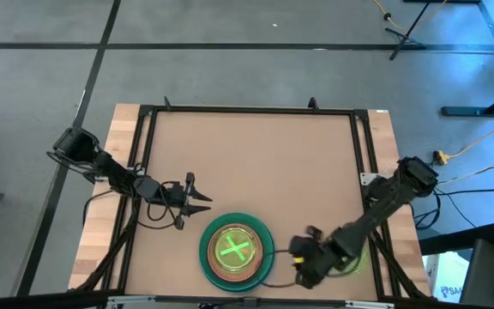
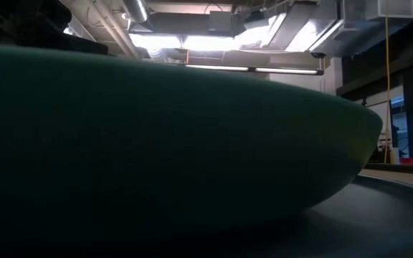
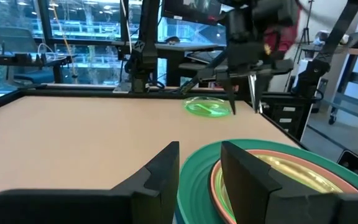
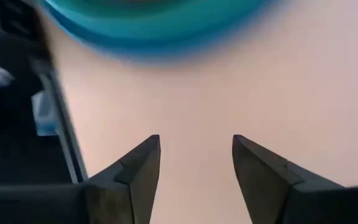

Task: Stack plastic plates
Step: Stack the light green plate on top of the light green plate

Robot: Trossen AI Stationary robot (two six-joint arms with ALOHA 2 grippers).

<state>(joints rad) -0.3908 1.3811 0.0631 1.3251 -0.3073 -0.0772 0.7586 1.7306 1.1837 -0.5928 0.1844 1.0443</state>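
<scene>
A: Right gripper point(image 4: 194, 168) first. State?

B: Fingers spread apart w/ bare table point(image 1: 256, 163) between them, nothing held. In the high view it hangs near the table's front edge, just right of the stack point(image 1: 237, 249). A neon-green plate point(image 3: 207, 107) lies beside that arm, partly hidden under it from above; the left wrist view shows it flat on the table, the right gripper hanging over its rim.

A: Left gripper point(image 1: 197, 203)?

B: Also open and empty, just left of the stack and slightly behind it.

A: Stack looks like?

B: 3 layers visible at least: big dark green plate point(image 1: 262, 233) at the bottom, salmon plate point(image 3: 217, 179) inside it, translucent neon-green one on top w/ a bright cross pattern. A blue rim point(image 4: 154, 34) shows in the right wrist view, prob. a blue plate underneath, can't confirm from above.

A: How will the loose plate handle?

B: Judging by looks: light, stiff thin plastic, smooth so likely slippery, not fragile. Lies flat, so the only real hold is a rim pinch, 1 finger slid under the edge. Slipping or skating across the table seems the main risk.
</scene>
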